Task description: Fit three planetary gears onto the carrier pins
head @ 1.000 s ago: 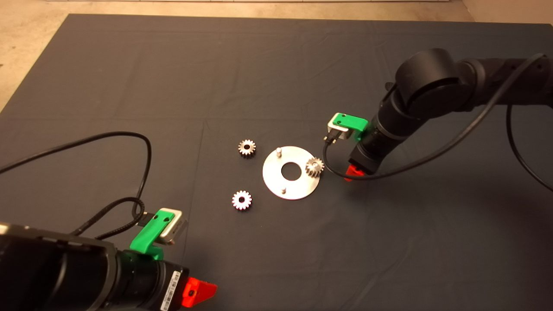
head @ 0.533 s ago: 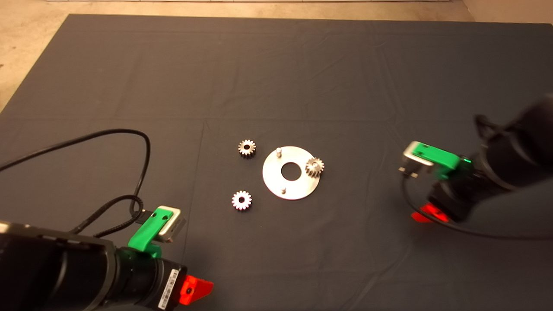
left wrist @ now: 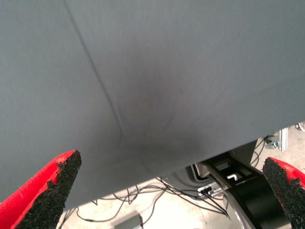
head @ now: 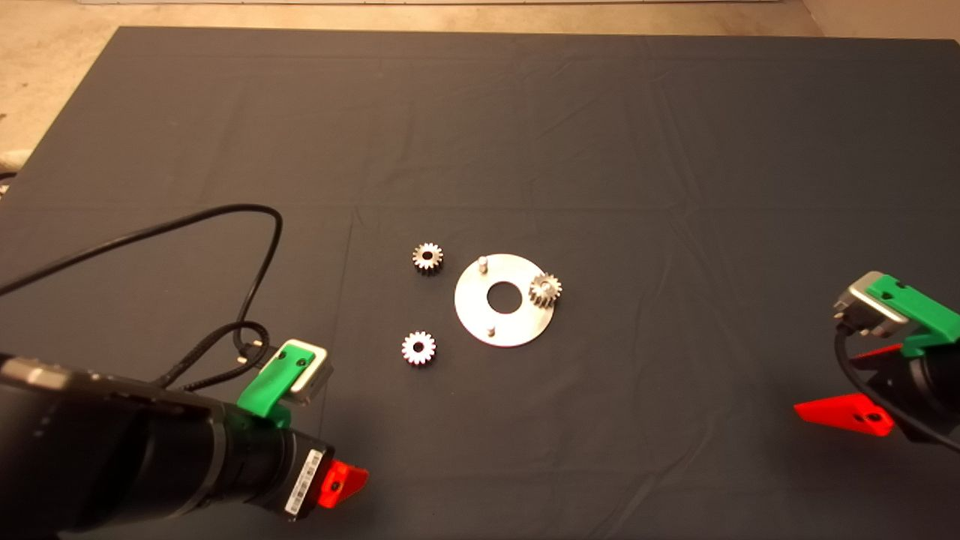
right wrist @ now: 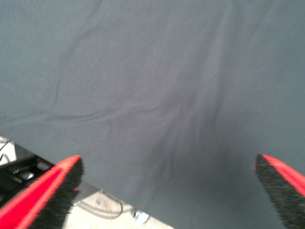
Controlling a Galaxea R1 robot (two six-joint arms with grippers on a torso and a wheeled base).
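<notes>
Planetary gears first: from my right gripper [head: 855, 390], fingers spread and empty low on the mat's [head: 600, 135] right edge, nothing blocks the disc [head: 504, 300]. One gear [head: 545, 289] sits on its right pin; two [head: 427, 257] [head: 419, 348] lie left of it. That arm has pulled away from the disc. My left gripper [left wrist: 176, 191] waits, spread.

Creased dark mat [head: 525, 135], pale floor [head: 45, 52]

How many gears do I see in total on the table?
3. One gear sits on the disc at its right edge; the upper loose gear and the lower loose gear lie on the mat left of the disc. None seems hidden.
</notes>
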